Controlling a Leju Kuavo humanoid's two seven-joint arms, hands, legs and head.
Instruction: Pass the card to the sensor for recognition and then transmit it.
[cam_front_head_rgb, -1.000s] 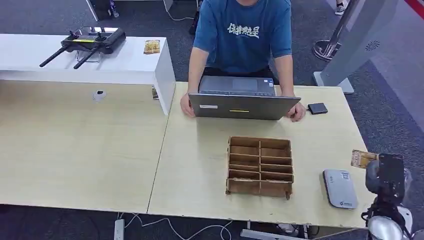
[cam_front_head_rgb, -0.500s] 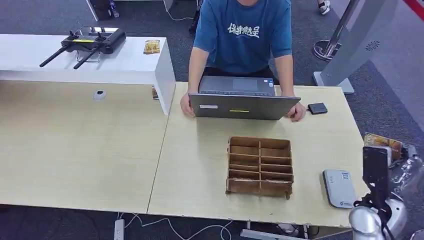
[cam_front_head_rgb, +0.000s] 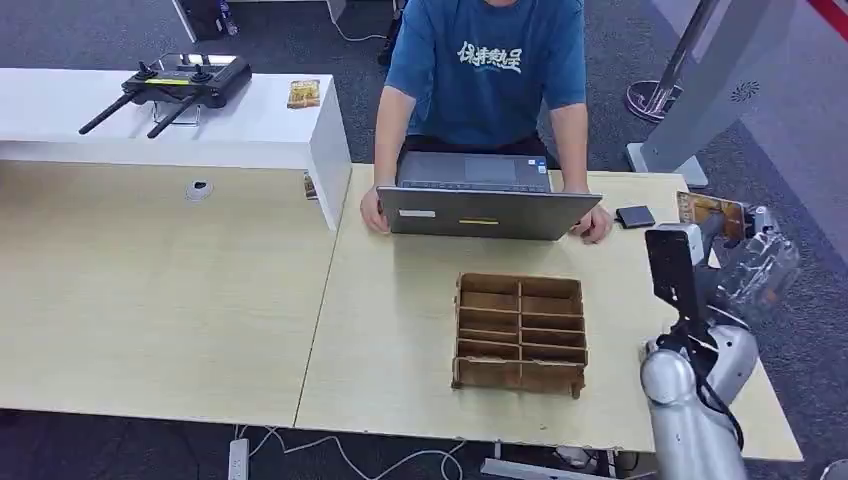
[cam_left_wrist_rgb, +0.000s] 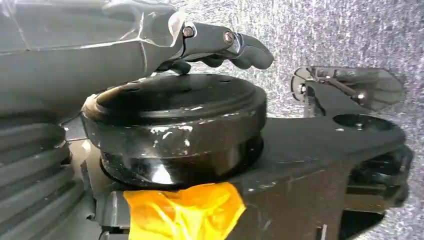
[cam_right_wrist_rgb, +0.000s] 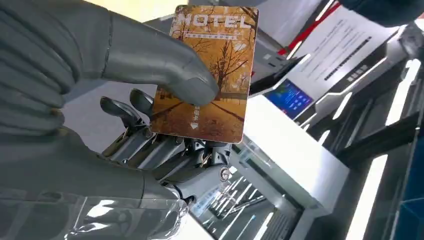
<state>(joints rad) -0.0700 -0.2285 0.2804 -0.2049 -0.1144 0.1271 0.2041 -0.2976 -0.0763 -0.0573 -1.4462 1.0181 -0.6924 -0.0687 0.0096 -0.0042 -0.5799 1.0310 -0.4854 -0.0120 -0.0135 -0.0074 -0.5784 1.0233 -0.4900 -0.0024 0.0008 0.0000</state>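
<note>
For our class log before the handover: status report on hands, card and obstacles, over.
Right robot hand holds the card raised at the table's right end. Left robot hand hangs empty, fingers curled. Laptop and person across the table.

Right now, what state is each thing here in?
Hotel card: held upright, pinched by the right hand.
Laptop: open, a person's hands at its sides.
Wooden divider box: compartments empty.
Left hand: fingers curled, holding nothing.

One card (cam_front_head_rgb: 711, 211), one laptop (cam_front_head_rgb: 487, 198), one wooden divided tray (cam_front_head_rgb: 519, 333), one remote controller (cam_front_head_rgb: 180, 83), one person (cam_front_head_rgb: 486, 65), two tables (cam_front_head_rgb: 150, 290).
</note>
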